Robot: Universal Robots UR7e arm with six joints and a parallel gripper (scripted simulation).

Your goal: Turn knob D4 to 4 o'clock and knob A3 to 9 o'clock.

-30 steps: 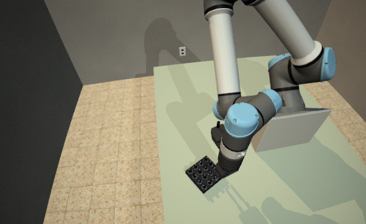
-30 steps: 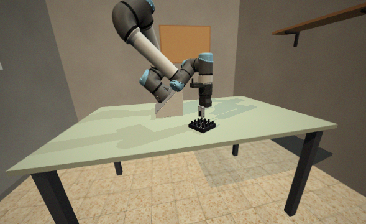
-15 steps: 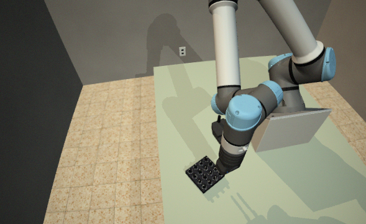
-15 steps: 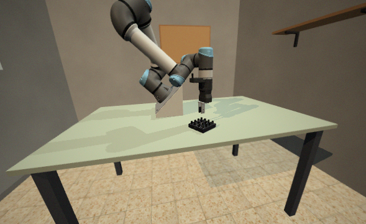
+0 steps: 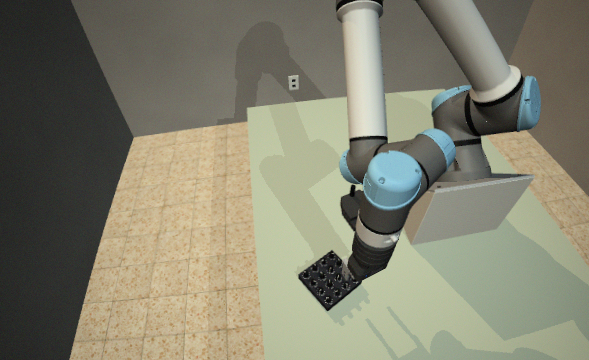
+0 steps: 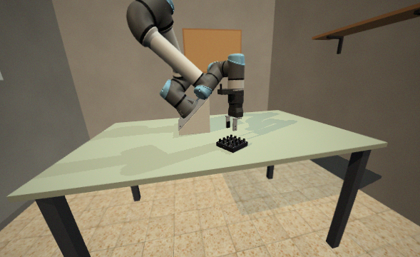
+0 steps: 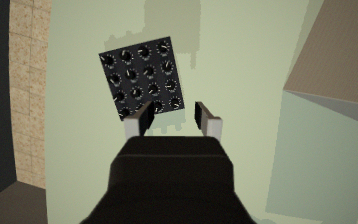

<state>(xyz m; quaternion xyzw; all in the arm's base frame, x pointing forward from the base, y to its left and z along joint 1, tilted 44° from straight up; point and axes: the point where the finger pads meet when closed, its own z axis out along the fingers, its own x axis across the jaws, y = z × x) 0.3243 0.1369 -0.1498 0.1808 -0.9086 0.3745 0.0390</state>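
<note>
Hand: the hand (image 7: 174,116) hangs in the air above the knob box, and its two fingers are spread wide apart with nothing between them.
Knob box: the knob box (image 6: 232,143) is small and black and stands flat on the worktop (image 6: 152,157), near the middle, in front of the arm's grey stand (image 5: 466,210).
Which way: in the wrist view the box (image 7: 142,77) lies ahead of the hand and a bit to its left; only the near corner of the box sits under the fingers.
Height: in the exterior view the fingertips are well above the knob tops, not touching them.
Knobs: there are four rows of four knobs, each with a white line, but the names are too small to read, so I cannot tell which ones are D4 and A3.
Next move, I think: the hand must slide over the right knob, then go straight down around it.
Watch out: the knobs stand close together, so wide fingers could bump a neighbour.
</note>
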